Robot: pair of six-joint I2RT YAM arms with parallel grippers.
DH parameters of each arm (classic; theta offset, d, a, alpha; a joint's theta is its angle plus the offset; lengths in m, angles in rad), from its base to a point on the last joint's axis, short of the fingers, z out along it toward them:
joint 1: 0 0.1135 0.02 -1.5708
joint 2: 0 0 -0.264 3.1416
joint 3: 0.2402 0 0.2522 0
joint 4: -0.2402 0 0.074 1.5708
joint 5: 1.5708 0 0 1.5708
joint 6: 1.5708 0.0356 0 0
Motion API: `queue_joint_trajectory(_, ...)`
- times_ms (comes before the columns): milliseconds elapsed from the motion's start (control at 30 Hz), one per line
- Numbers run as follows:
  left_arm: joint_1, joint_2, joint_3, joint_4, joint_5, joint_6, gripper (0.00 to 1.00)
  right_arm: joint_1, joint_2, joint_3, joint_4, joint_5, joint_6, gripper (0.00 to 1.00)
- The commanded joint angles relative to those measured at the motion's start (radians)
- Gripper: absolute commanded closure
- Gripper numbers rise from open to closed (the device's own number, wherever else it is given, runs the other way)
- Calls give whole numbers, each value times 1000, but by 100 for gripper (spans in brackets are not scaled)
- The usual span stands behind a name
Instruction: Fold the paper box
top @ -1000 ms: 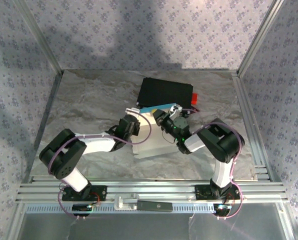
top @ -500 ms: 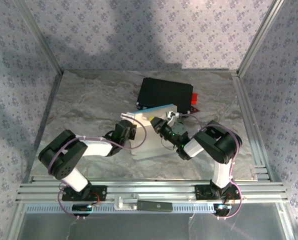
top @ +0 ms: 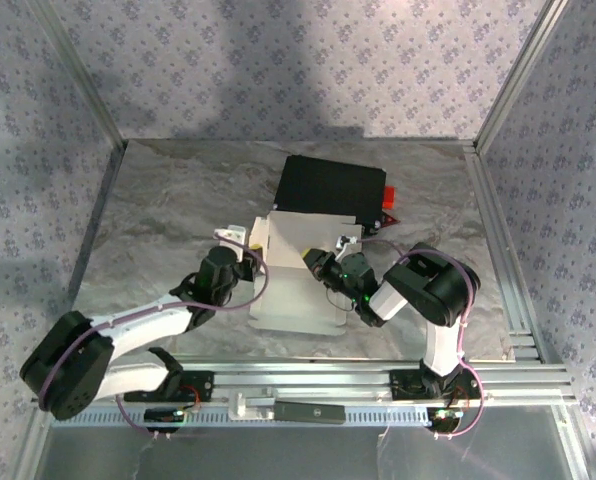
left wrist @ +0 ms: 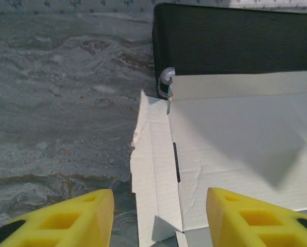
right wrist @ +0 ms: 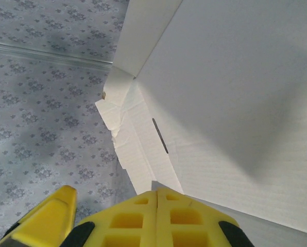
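Springback worries me: left end effector (left wrist: 159,199) apart, off the paper box (top: 296,272); right end effector (right wrist: 157,198) pressed together over its middle, so it may flop flat.

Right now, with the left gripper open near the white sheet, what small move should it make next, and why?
Probably ease the left gripper forward and close on the side flap. Its jaws stand open just short of the paper box, the slotted flap lies ahead between them, and the right gripper is shut over the box's middle, not steadying it.
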Motion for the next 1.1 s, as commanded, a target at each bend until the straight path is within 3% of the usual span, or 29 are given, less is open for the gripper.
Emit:
queue_joint_trajectory(0,119,-11,56,-142,141,-96,42,8,-95,20,-117,45,29,100)
queue_joint_trajectory(67,249,22,154,-275,332,-157,40,8,-190,39,-312,77,70,95)
queue_joint_trajectory(133,305,86,273,-392,476,-142,40,3,-297,101,-601,113,121,73)
queue_joint_trajectory(200,316,155,378,-484,567,-74,40,1,-375,173,-852,147,156,58)
queue_joint_trajectory(333,325,332,553,-633,641,59,40,-9,-465,341,-1332,199,293,42)
queue_joint_trajectory(433,337,432,629,-697,679,98,40,-37,-494,418,-1530,186,381,32)
queue_joint_trajectory(500,336,477,654,-695,686,104,40,-62,-495,477,-1641,154,406,31)
queue_joint_trajectory(733,316,576,663,-657,672,114,42,-112,-496,590,-1716,99,372,31)
queue_joint_trajectory(833,309,589,640,-611,672,110,50,-125,-492,594,-1689,81,348,33)
queue_joint_trajectory(900,307,592,627,-583,672,104,60,-132,-483,596,-1682,67,341,34)
queue_joint_trajectory(1033,295,556,576,-506,647,93,95,-142,-449,595,-1664,31,337,35)
queue_joint_trajectory(1067,288,526,540,-462,625,91,100,-141,-439,595,-1657,21,344,35)
